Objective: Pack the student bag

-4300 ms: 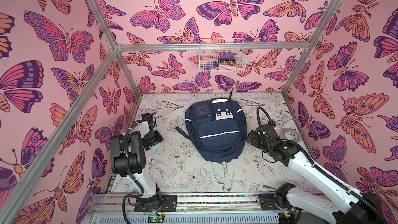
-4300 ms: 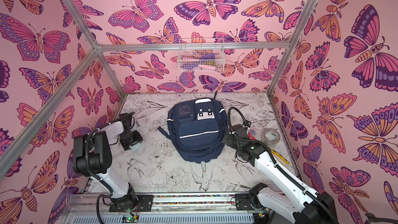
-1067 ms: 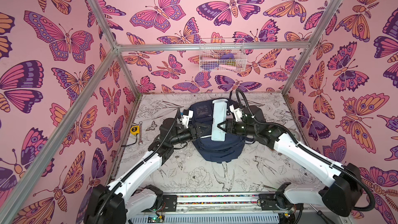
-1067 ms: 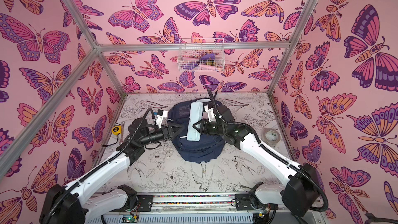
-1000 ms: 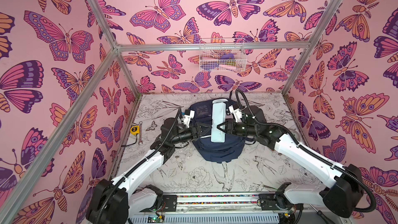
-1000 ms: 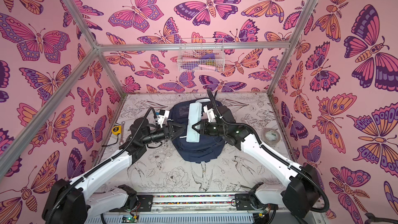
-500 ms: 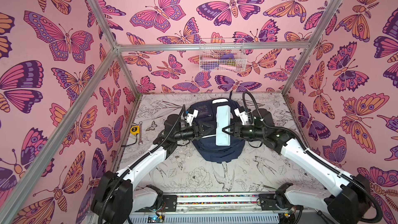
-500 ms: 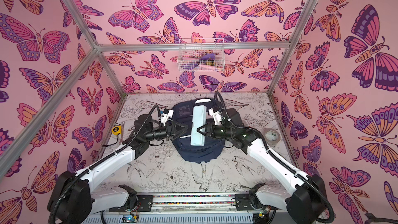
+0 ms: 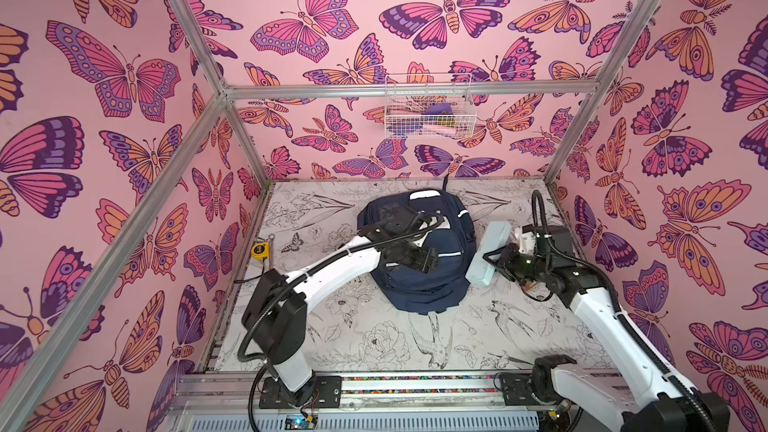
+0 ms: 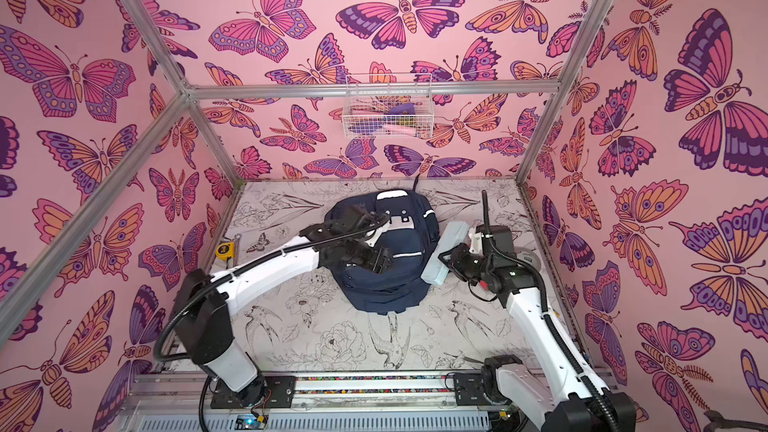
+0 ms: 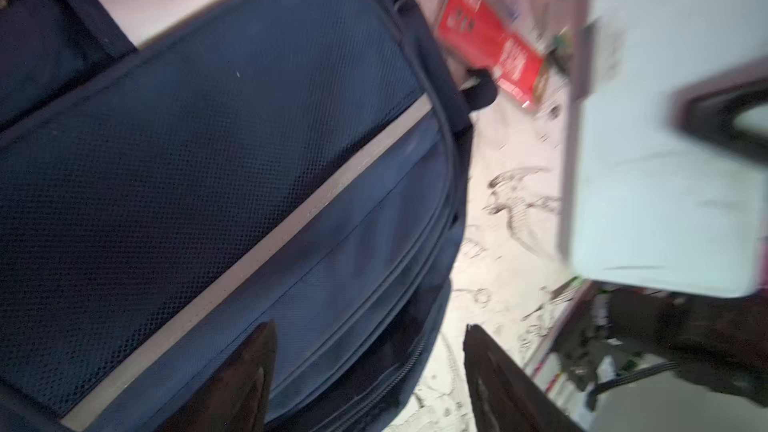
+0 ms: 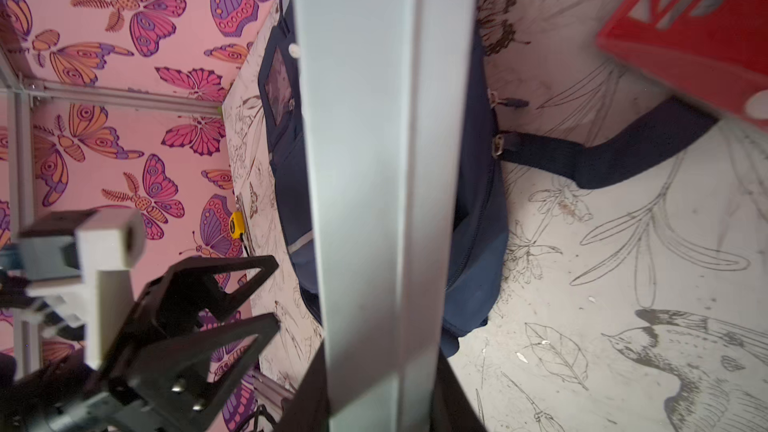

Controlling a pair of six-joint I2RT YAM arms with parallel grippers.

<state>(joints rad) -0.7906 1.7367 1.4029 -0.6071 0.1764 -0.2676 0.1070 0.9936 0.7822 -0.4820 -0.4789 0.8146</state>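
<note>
We see the student bag [image 9: 419, 288] lying flat on the tabletop [image 9: 374, 338] at the frame's centre. Our left claw [image 9: 427, 260] hovers over its front, jaws spread and empty; just right of the bag, our right claw [image 9: 492, 261] grips a pale blue case [image 9: 494, 236].

Student bag [image 9: 430, 290] [image 10: 386, 292]: big, navy blue, soft cloth. Lies flat, front side up, in middle of table [image 9: 374, 347], nearer far end. Top end points to far end, bottom end to near side. Thin white stripe [image 10: 409, 255] runs across front. White patch [image 10: 402, 218] with dark dots near top. Left wrist view: net cloth [image 11: 187, 160] above stripe, zip lines below. Right wrist view: dark strap [image 12: 602, 160] sticks out sideways, flat on table.
</note>
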